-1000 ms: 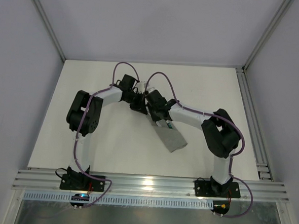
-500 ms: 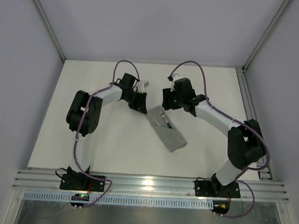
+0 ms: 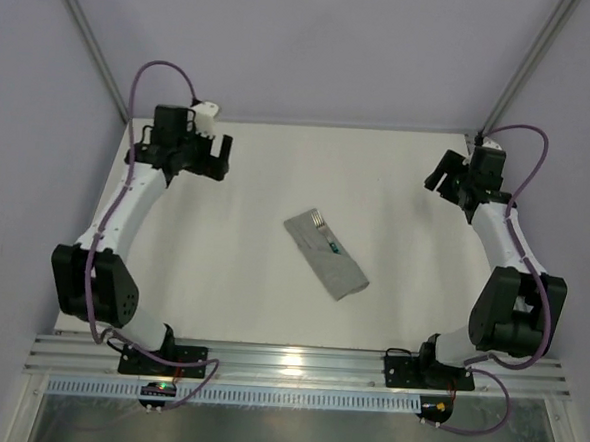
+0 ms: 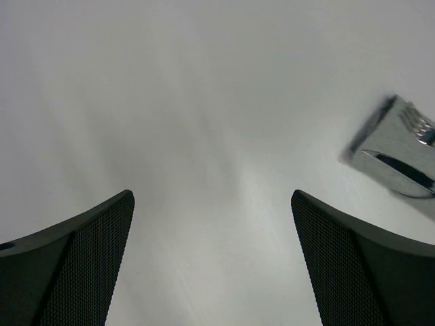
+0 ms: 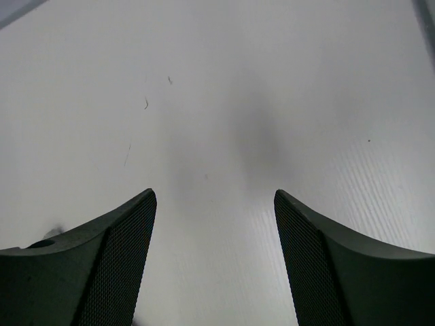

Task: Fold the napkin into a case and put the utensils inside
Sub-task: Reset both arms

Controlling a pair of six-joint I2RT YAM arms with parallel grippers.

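Observation:
The grey napkin lies folded into a narrow case (image 3: 327, 257) at the middle of the table, set on a slant. Silver fork tines (image 3: 320, 221) stick out of its far end, and a bit of teal handle (image 3: 333, 248) shows at a fold. I cannot pick out the knife. My left gripper (image 3: 219, 157) hangs open at the back left, far from the case. In the left wrist view it (image 4: 211, 197) is empty, with the case (image 4: 397, 157) and fork tines (image 4: 424, 129) at the right edge. My right gripper (image 3: 440, 177) is open at the back right, and the right wrist view shows it (image 5: 214, 193) empty over bare table.
Grey walls close off the table at the back and on both sides. An aluminium rail (image 3: 502, 244) runs along the right edge and a wider one (image 3: 286, 361) along the front, where both arm bases are bolted.
Both grippers were down at the case's far end a second ago. They have let go, opened and swung apart, the left to the back left corner and the right to the back right.

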